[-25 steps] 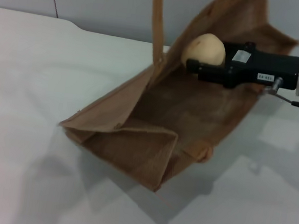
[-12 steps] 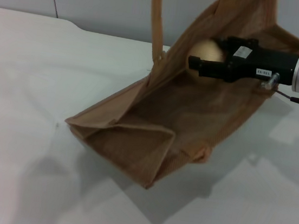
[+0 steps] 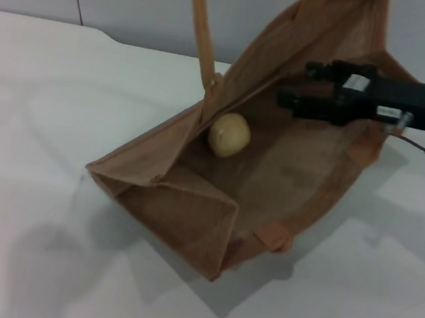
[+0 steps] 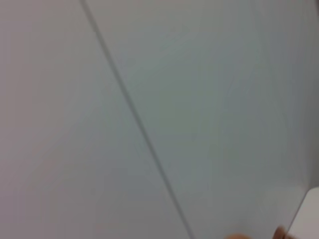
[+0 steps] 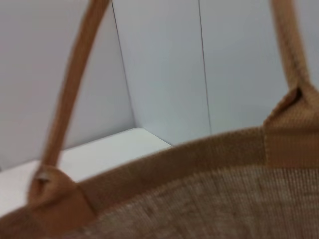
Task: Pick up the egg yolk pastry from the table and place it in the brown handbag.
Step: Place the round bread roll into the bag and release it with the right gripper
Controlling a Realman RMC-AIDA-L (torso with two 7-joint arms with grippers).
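Right gripper (image 3: 293,83) reaches in from the right at the mouth of the brown handbag (image 3: 289,168), fingers apart, nothing between them. The egg yolk pastry (image 3: 229,135) lies loose inside the bag, below and left of the fingertips, against the bag's left wall near the handle (image 3: 203,30). Bag hangs tilted above the table (image 3: 40,107); left gripper not in view.
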